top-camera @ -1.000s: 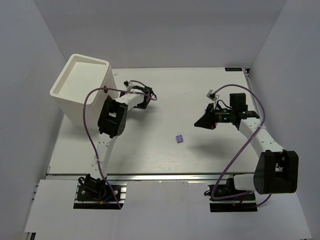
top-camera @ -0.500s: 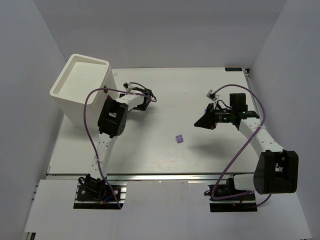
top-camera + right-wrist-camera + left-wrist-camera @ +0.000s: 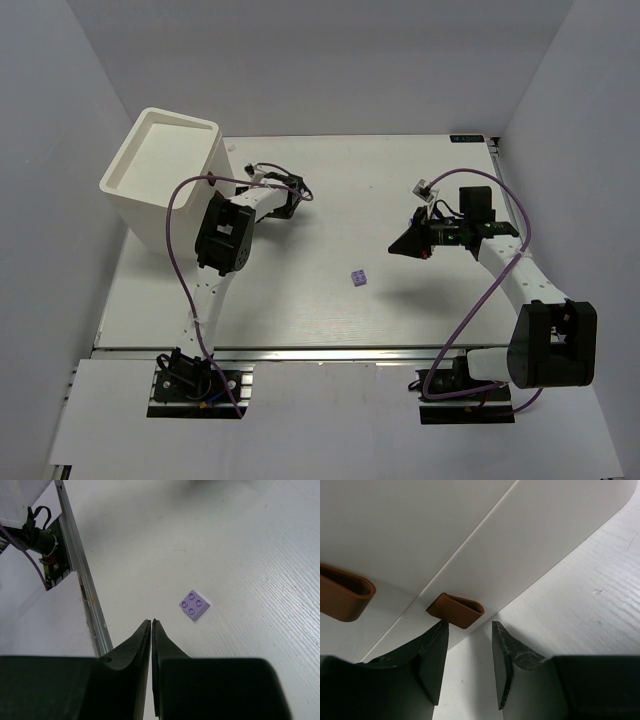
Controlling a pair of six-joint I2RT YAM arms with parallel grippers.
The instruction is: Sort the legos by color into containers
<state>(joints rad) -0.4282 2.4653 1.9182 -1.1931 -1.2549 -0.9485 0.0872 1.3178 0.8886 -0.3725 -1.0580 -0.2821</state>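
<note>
Drawers [image 3: 530, 545] shut, contents hidden. Left pincer [image 3: 469, 630] stood spread below knob [image 3: 455, 611], right pincer [image 3: 151, 622] pressed together. Lavender lego [image 3: 194, 604] hadn't moved.

I work in a robot lab's test cell: plain white panels [image 3: 320, 60] wall my white surface [image 3: 340, 180] on three sides, an aluminium rail [image 3: 330, 352] edges its near side, and purple cables [image 3: 169, 220] loop loose.
</note>
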